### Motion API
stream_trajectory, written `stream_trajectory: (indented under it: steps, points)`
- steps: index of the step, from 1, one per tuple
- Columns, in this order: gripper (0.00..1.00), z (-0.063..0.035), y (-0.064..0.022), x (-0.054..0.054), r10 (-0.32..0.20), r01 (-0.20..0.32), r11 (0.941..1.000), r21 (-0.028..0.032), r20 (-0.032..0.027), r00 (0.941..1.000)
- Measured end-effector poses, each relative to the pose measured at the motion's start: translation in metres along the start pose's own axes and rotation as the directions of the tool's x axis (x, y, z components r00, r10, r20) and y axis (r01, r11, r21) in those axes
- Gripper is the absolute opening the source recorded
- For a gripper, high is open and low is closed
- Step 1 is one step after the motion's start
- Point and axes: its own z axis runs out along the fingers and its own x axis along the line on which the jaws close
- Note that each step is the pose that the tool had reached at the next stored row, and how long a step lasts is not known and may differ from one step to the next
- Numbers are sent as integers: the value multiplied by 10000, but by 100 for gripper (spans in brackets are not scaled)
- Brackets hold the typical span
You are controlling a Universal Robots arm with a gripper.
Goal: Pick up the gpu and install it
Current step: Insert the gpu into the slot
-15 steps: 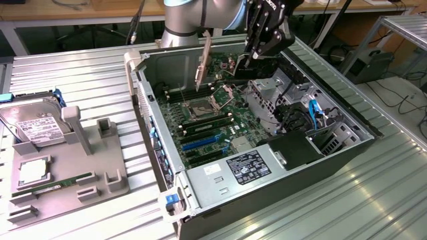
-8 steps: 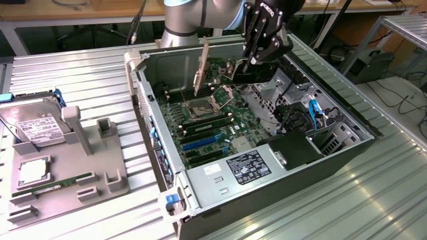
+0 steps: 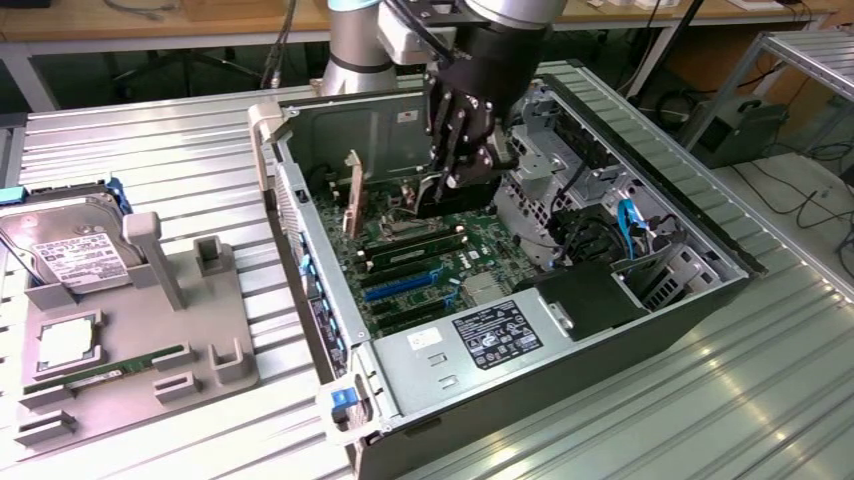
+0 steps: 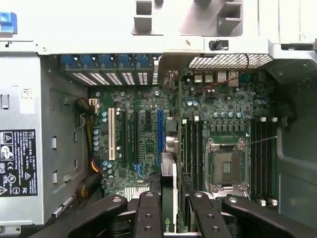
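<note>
We see the gripper [image 3: 461, 172] reaching down into the open computer case [image 3: 654, 160]. Its fingers [image 4: 148, 213] are pressed against the two faces of the gpu [image 4: 168, 208], which stands edge-on between them with its green board showing. In the exterior view the gpu [image 3: 434, 195] hangs as a dark slab just below the fingertips, over the motherboard [image 3: 441, 265]. We cannot tell whether its lower edge touches the board. From the wrist camera, a long blue slot [image 4: 159, 131] runs on the board just beyond the held card. The square processor socket [image 4: 225, 168] sits near the gripper, off to one finger's side. The power supply [image 3: 501, 335] with its black label fills the end of the case, well apart from the gripper and nearer the exterior camera. Outside the case, far from the gripper toward the exterior view's left, a grey tray [image 3: 220, 365] carries a silver hard drive [image 3: 67, 245] and a narrow green memory stick [image 3: 107, 368].
</note>
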Motion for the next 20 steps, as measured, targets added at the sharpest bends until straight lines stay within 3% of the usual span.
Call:
stream_trajectory:
  steps: [2, 3, 4, 5, 6, 7, 20]
  points:
    - [26, 61, 29, 13, -34, 34, 10000, 19, -2, 10000]
    - [26, 109, 49, 33, -36, 36, 10000, 57, -2, 10000]
    - [26, 239, 80, 69, -21, 21, 9998, 204, 0, 10000]
    - [26, 354, 119, 75, 42, -42, 9997, 253, 6, 10000]
    - [26, 533, 153, 82, 61, -61, 9996, 277, 8, 10000]
    - [26, 642, 146, 86, 60, -60, 9996, 278, 7, 10000]
    - [26, 884, 135, 104, 45, -46, 9996, 277, 6, 10000]
